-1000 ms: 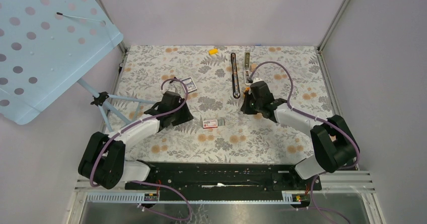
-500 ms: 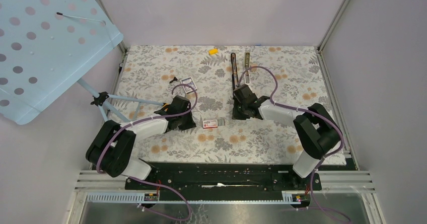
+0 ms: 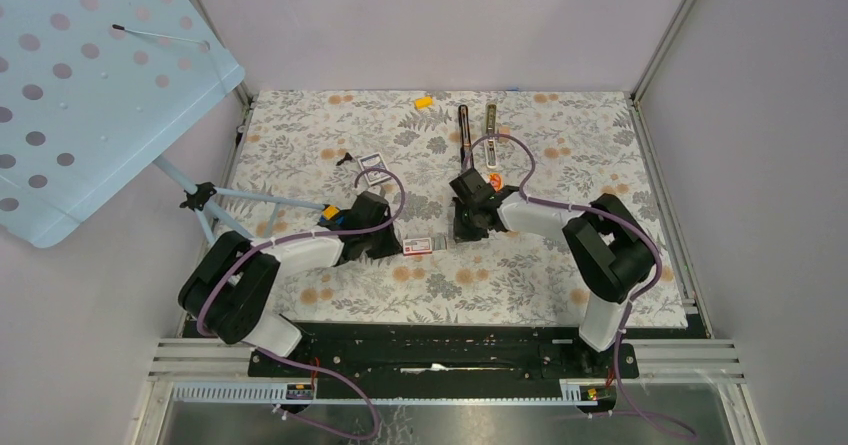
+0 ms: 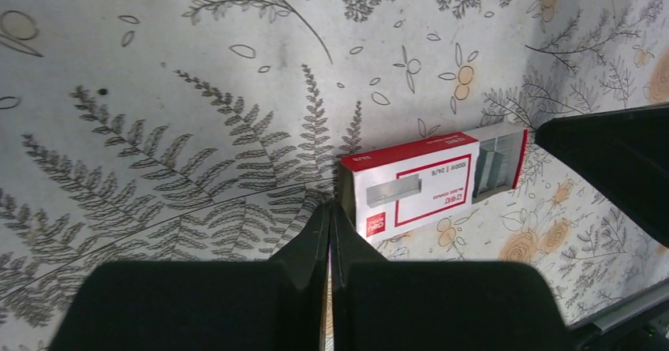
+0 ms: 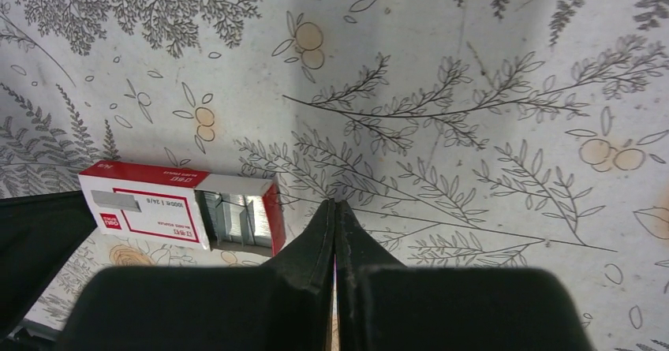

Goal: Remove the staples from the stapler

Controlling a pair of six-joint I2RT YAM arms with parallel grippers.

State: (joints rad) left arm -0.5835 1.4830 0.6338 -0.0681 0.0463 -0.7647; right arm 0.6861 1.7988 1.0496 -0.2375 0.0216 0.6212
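- Presently left gripper point(image 4: 329, 209) clenched, empty, tips just left of staple box point(image 4: 418, 185).
- Right gripper point(image 5: 334, 207) clenched, empty, just right of box.
- Stapler point(image 3: 463, 130) lies at far side, untouched.

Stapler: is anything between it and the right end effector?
Nothing visible lies between them. The right end effector, shut, sits just nearside of the stapler but points away from it, close to the staple box. Its own wrist hides the stapler's near end in the top view.
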